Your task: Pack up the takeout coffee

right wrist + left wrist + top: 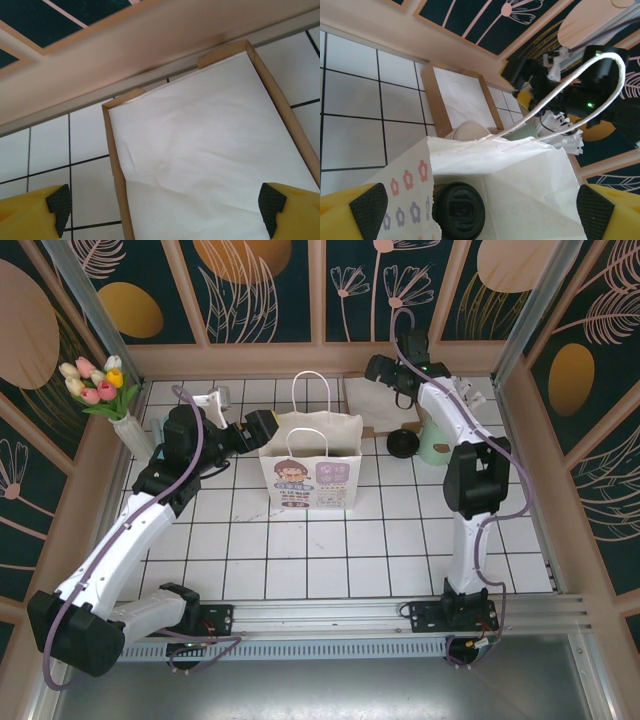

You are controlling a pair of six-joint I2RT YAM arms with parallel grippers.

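at the paper bag's (535, 190) mouth, the left pincer (481, 207) hangs released; the right pincer (165, 202), released, over a tray (116, 165).

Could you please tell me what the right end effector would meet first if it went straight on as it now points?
Probably the flat white sheet with brown edges: it sits squarely ahead of the open right end effector. Depth is unclear, so I cannot say how soon.
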